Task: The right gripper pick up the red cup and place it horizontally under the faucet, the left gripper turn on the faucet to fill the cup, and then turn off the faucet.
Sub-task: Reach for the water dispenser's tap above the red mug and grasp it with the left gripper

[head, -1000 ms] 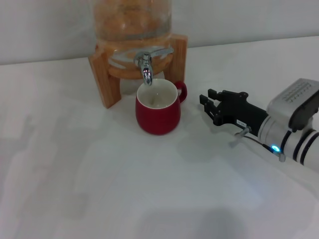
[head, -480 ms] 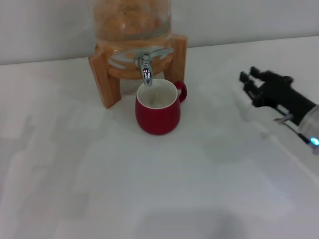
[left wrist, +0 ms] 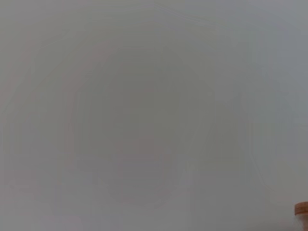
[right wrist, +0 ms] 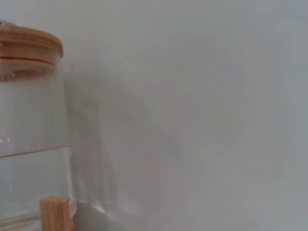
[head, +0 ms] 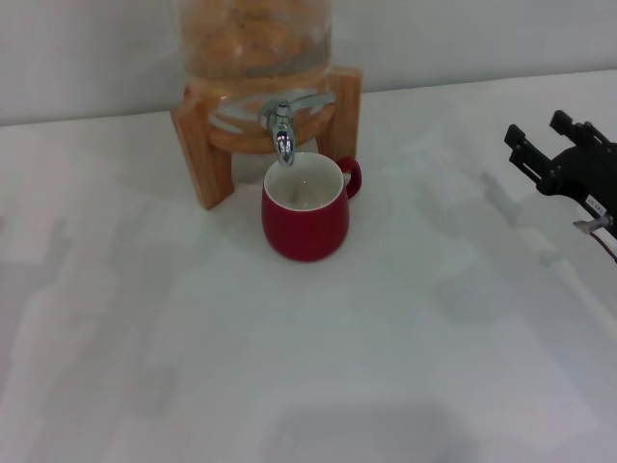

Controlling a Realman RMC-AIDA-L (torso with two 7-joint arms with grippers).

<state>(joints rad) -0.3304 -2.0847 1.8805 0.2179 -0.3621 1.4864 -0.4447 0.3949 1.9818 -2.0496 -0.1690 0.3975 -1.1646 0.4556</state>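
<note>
The red cup point(head: 305, 217) stands upright on the white table, its white inside open directly below the spout of the chrome faucet point(head: 281, 130); its handle points to the right and back. I see no stream of water from the faucet. My right gripper point(head: 536, 126) is open and empty at the far right edge of the head view, well away from the cup. My left gripper is not in view. The right wrist view shows only the glass dispenser point(right wrist: 29, 120) and the wall.
The glass dispenser point(head: 255, 39) sits on a wooden stand point(head: 198, 159) at the back of the white table point(head: 289, 367), against a pale wall. The left wrist view shows a blank pale surface with a small orange edge point(left wrist: 301, 208) in one corner.
My right gripper has drawn away from the cup to the right, out to the frame's edge, open and empty. The cup stays under the faucet.
</note>
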